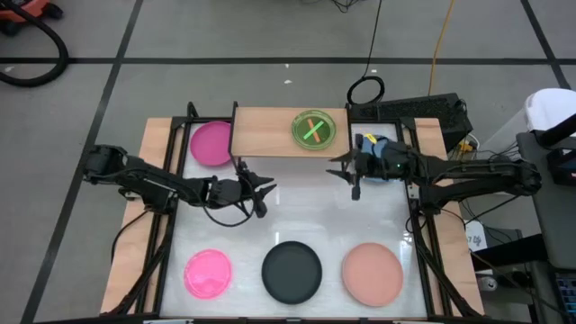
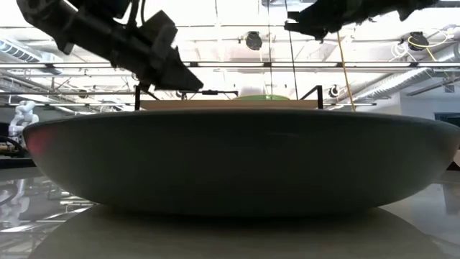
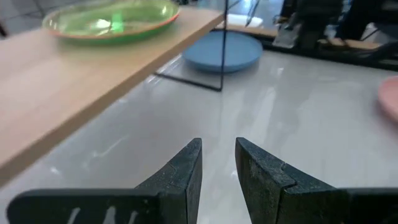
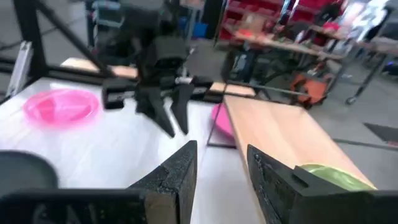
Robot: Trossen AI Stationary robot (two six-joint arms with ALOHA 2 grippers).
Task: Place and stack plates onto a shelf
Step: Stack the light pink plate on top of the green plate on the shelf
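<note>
The light-wood shelf (image 1: pixel 270 131) stands at the table's far edge. A translucent green plate (image 1: pixel 314 130) sits on its right part, with an orange rim (image 3: pixel 166 18) showing under it. The magenta plate (image 1: pixel 212 143) lies on the table at the shelf's left end, and the blue plate (image 1: pixel 373 144) at its right end, partly under my right arm. The pink (image 1: pixel 208 273), black (image 1: pixel 292 271) and salmon (image 1: pixel 373 274) plates line the near edge. My left gripper (image 1: pixel 263 191) hovers open in front of the shelf. My right gripper (image 1: pixel 346 175) hovers open near the shelf's right end. No cyan plate shows.
The shelf's thin black legs (image 3: pixel 222 62) stand on the white tabletop (image 1: pixel 306 216), which lies bare between the two grippers and the near row of plates. A black frame (image 1: pixel 423 243) runs along both table sides. Cables and equipment (image 1: pixel 423 108) sit beyond the far right corner.
</note>
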